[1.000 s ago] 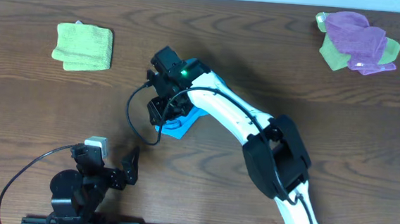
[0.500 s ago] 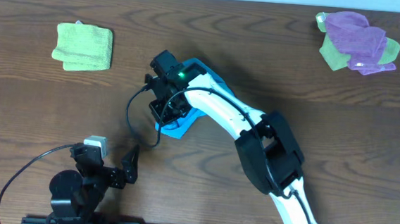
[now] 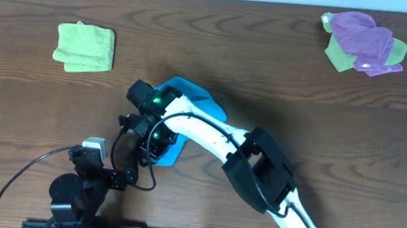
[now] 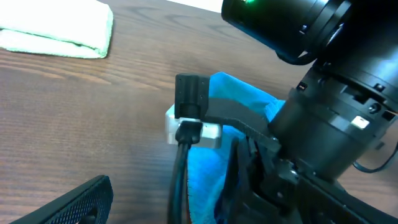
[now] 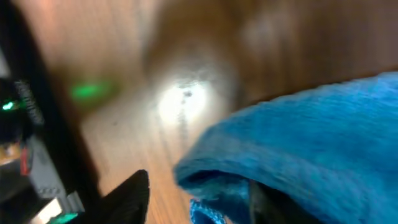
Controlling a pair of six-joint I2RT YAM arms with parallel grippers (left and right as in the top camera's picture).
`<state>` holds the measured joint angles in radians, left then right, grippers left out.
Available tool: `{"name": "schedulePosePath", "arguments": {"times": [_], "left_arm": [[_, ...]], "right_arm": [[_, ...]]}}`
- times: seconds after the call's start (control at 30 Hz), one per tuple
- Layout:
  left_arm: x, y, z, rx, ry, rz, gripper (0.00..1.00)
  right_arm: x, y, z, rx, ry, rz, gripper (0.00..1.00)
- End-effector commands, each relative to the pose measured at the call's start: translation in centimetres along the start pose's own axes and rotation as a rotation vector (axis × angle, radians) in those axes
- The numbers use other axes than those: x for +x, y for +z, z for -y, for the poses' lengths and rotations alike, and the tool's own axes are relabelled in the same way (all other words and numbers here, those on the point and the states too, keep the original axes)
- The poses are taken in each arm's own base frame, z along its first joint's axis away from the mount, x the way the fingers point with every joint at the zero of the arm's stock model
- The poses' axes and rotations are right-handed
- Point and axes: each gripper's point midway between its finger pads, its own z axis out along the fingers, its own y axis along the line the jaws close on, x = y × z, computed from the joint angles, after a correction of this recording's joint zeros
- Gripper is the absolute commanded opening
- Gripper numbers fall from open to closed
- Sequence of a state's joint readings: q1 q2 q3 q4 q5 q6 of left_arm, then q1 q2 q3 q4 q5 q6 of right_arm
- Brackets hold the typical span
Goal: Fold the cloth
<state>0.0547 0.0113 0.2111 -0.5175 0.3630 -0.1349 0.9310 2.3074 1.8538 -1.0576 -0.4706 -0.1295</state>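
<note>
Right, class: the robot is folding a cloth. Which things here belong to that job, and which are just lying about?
Belongs to the job: blue cloth; right arm reaching over it.
Just lying about: folded light green cloth; purple cloth, heaped on another green cloth.

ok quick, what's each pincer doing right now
left pincer: open, holding nothing
right pincer: at the blue cloth, half open and opening
</note>
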Motion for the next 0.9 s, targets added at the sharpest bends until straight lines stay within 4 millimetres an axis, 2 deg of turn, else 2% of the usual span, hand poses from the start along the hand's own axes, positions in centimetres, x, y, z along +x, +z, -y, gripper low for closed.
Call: {"name": "schedulePosePath", "arguments": {"times": [0.0,0.23,0.37,0.47,0.57,0.77,0.87], "left_arm": [[0.0,0.0,0.0,-0.003,0.0,-0.002,0.95],[0.6,0.0,-0.1,-0.003,-0.011,-0.023,0.95],[-0.2,-0.1,1.1,0.063,0.003,0.005,0.95],[-0.7,-0.1,1.2,0.065,0.01,0.023,0.95],[-0.7,-0.1,1.1,0.061,0.01,0.024,0.95],[-0.8,-0.1,0.6,0.031,0.009,0.031,0.95],[-0.8,-0.1,0.6,0.032,0.009,0.031,0.95]], "right_arm": [[-0.6,-1.7,3.8,0.123,0.085,0.041,0.54],[-4.3,-6.7,8.5,0.162,0.153,0.235,0.55],[-5.3,-9.7,11.5,0.219,0.236,0.315,0.56],[-4.2,-11.2,13.3,0.284,0.335,0.302,0.56],[-2.3,-12.0,14.0,0.333,0.438,0.246,0.57],[1.9,-11.6,13.0,0.375,0.573,0.081,0.61],[3.0,-11.5,12.7,0.404,0.587,0.034,0.62]]}}
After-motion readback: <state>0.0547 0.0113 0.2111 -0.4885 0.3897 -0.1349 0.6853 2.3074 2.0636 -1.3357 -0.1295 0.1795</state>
